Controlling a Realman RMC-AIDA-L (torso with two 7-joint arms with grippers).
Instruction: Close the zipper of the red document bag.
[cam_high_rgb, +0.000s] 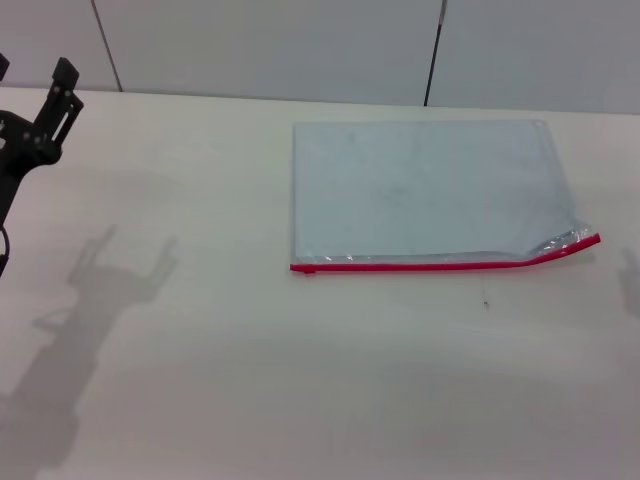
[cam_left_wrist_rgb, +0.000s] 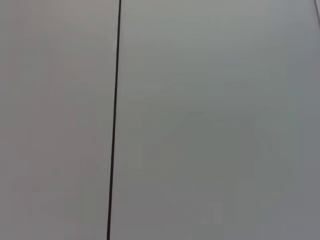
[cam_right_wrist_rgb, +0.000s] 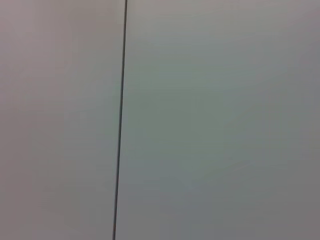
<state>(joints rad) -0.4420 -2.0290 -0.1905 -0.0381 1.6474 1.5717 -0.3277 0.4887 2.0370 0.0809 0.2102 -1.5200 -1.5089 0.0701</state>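
Note:
The red document bag (cam_high_rgb: 430, 190), a flat translucent blue-grey pouch, lies on the white table right of centre in the head view. Its zipper (cam_high_rgb: 420, 266) is a thin red strip along the long edge nearest me. A small bump that looks like the slider (cam_high_rgb: 309, 270) sits at the strip's left end. Toward the right end the strip curves upward and the pouch mouth gapes (cam_high_rgb: 560, 243). My left gripper (cam_high_rgb: 32, 85) hangs open at the far left, well away from the bag. The right gripper is out of view; both wrist views show only wall.
The white table (cam_high_rgb: 250, 380) stretches wide in front of and left of the bag. A grey panelled wall (cam_high_rgb: 300, 45) with dark seams runs behind the far edge. A tiny dark speck (cam_high_rgb: 487, 303) lies just in front of the zipper.

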